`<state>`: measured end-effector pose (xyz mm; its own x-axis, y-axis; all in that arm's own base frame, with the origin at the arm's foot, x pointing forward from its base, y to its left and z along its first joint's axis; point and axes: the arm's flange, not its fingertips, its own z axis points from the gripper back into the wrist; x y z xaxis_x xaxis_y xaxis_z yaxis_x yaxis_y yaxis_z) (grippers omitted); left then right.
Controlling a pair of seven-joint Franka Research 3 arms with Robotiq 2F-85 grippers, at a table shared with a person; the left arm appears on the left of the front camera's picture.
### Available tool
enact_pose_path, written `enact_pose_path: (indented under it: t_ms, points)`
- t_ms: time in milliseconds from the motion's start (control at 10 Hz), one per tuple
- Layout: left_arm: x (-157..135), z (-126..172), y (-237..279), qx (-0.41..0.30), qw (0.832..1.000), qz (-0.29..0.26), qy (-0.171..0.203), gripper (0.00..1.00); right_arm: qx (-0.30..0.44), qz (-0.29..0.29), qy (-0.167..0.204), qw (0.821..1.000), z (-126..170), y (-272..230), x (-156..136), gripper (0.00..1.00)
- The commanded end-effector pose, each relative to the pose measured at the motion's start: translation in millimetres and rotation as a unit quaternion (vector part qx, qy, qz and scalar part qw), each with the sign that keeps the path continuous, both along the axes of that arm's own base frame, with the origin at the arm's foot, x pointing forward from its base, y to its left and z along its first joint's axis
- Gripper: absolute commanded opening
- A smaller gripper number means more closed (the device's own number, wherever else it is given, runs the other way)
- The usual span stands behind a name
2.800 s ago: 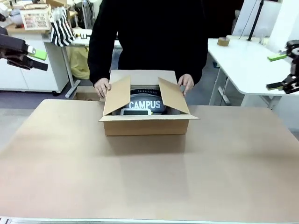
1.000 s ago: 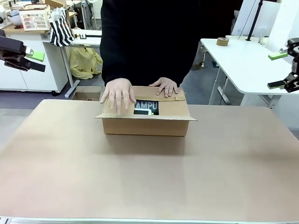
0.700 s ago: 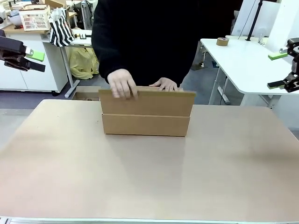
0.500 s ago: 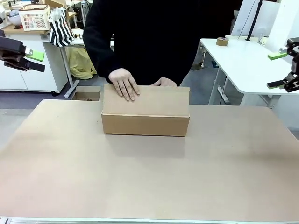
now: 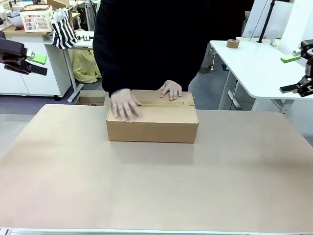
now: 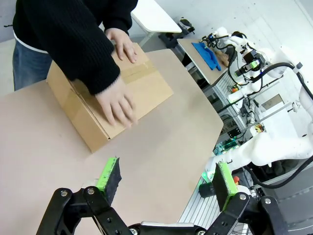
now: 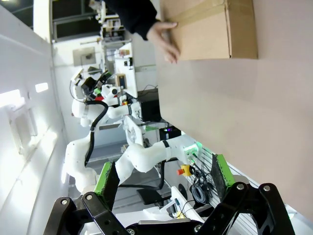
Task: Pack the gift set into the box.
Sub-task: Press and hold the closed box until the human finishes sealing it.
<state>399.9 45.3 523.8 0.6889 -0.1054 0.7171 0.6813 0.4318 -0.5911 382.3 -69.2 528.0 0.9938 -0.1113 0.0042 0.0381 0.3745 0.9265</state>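
**A:** Nearest entries first. The robot's own?

**B:** Item 1, left hand (image 6: 167,175): raised off the left side of the worktop (image 5: 156,191), fingers spread wide, grasping nothing. The green pads (image 6: 109,172) face each other across the gap. Item 2, right hand (image 7: 164,171): likewise released and grasping nothing, held up off the right side.

**A:** And the surface?

**B:** Item 3, worktop: one, brown, flat.

**A:** The carton?

**B:** Item 4, box (image 5: 152,125): plain brown corrugated cardboard, rectangular. It stands flat on the worktop toward the far edge, about midway between the two arms, with a long side facing the front camera. The top flaps are folded down and lie level, hiding the contents. Item 5, tape strip (image 6: 139,72): brown, running along the top of the box by the middle seam.

**A:** Anything touching it?

**B:** Item 6, person's nearer hand (image 5: 124,104): palm down on the box top, toward the left arm's side, slightly blurred. Item 7, person's farther hand (image 5: 171,90): fingers resting on the top near the far edge. Both robot hands are well apart from the box.

**A:** Farther back?

**B:** Item 8, person (image 5: 156,44): in a black long-sleeved top, standing at the far side and leaning over the box. Item 9, side table (image 5: 254,68): white, far right, carrying a tape roll (image 5: 234,43). Item 10, basket (image 5: 36,20): white, far left, with a striped bag (image 5: 65,32) just beside it
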Motion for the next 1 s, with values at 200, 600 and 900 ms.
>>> enact_pose_path:
  t_ms: [200,600,900]
  points:
    - [-1.3,-0.9,-2.7,-0.011,1.0,0.005,-0.004,1.0,-0.004,0.012,-0.011,1.0,-1.8,-2.4,-1.7,1.0]
    - [-1.3,-0.9,-2.7,-0.011,1.0,0.005,-0.004,1.0,-0.004,0.012,-0.011,1.0,-1.8,-2.4,-1.7,1.0]
    - [-1.3,-0.9,-2.7,-0.011,1.0,0.005,-0.004,1.0,-0.004,0.012,-0.011,1.0,-1.8,-2.4,-1.7,1.0]
